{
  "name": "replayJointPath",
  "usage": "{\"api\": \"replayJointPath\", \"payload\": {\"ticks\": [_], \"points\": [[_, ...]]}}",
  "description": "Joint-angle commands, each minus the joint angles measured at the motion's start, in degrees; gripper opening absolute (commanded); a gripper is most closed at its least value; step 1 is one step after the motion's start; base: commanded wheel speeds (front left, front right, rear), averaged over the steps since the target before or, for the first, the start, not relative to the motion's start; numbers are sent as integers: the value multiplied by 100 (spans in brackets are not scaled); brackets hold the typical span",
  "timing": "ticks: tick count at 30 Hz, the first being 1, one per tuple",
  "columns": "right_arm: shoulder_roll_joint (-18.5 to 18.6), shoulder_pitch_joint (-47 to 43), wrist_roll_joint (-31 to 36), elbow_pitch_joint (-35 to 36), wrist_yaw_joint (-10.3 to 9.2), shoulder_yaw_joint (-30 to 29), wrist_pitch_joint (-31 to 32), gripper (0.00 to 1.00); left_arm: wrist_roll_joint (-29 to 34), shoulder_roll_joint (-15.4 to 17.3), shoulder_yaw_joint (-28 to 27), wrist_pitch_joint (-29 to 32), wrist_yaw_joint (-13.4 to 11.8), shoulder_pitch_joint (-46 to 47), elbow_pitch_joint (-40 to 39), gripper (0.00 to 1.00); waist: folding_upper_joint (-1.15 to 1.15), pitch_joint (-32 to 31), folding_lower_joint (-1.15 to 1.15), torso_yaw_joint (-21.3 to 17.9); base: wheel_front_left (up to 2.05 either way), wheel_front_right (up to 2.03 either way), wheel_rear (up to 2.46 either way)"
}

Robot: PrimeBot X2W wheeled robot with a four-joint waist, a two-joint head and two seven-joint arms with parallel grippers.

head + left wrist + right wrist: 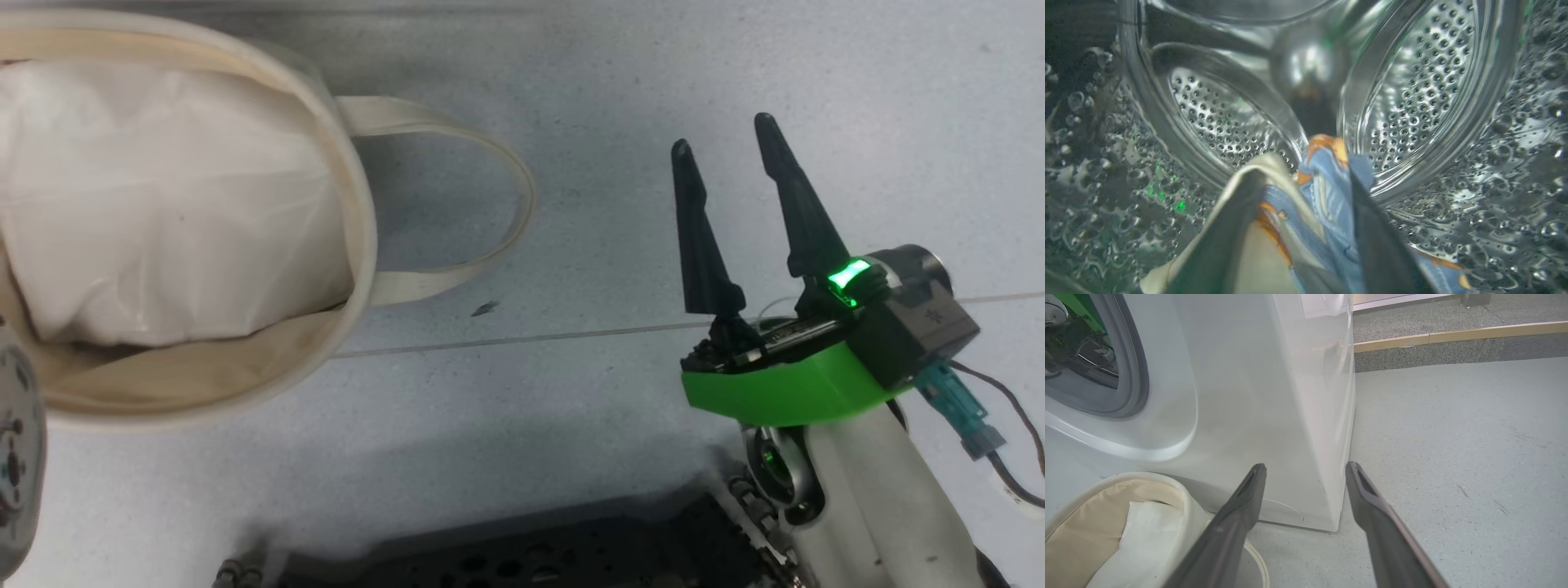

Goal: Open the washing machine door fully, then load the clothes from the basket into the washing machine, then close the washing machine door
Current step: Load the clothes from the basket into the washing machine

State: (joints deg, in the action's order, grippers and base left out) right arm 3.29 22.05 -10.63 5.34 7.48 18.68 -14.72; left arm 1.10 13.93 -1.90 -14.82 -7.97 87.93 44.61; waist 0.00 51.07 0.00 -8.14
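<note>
**Clothes in the drum, left gripper spread around them**

The left gripper (pixel 1304 173) is deep inside the steel drum (pixel 1425 81) of the washing machine (pixel 1249 375). Its two dark fingers stand well apart, about as wide as those of the idle arm. The clothes (pixel 1327 192) lie between the fingers: light-blue cloth with orange and beige patches, bunched up and draped against the left finger. Nothing looks pinched, so the cloth seems to be merely resting there.

The right gripper (pixel 723 134) hangs over the grey floor (pixel 612 82) beside the machine, spread wide and holding nothing. The basket (pixel 359 212) stands on the floor just in front of the machine, and what I can see in it is a plain white bundle (pixel 163 204), not printed cloth.

This fabric is thin, limp and very light, with no shape of its own, so it will sag, trail and cling. The likely trouble is a fold catching on a finger and being dragged back out as the arm leaves the drum. If it must be taken up again, the thick bunched ridge in the middle is the place to pinch, not a single loose edge, which would slip free or let the rest dangle over the drum's rim
</note>
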Motion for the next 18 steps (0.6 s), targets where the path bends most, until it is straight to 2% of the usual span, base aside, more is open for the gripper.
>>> {"api": "replayJointPath", "payload": {"ticks": [1, 9, 18], "points": [[-41, -143, 60, 176, 1, 81, -28, 100, -36, 173, 75, -18, 44, -13, -351, 100, 0, -20, 0, 101, 0, 0, 0], [-41, -98, 120, 94, 1, 20, -28, 100, -171, 11, 141, -18, 103, -907, -797, 100, 0, -451, 0, 314, 0, 0, 0], [-41, -189, 111, -166, 1, 98, -28, 100, -180, -314, 395, -18, 108, -2471, -1389, 100, 0, -1498, 0, 623, 0, 0, 0]]}}
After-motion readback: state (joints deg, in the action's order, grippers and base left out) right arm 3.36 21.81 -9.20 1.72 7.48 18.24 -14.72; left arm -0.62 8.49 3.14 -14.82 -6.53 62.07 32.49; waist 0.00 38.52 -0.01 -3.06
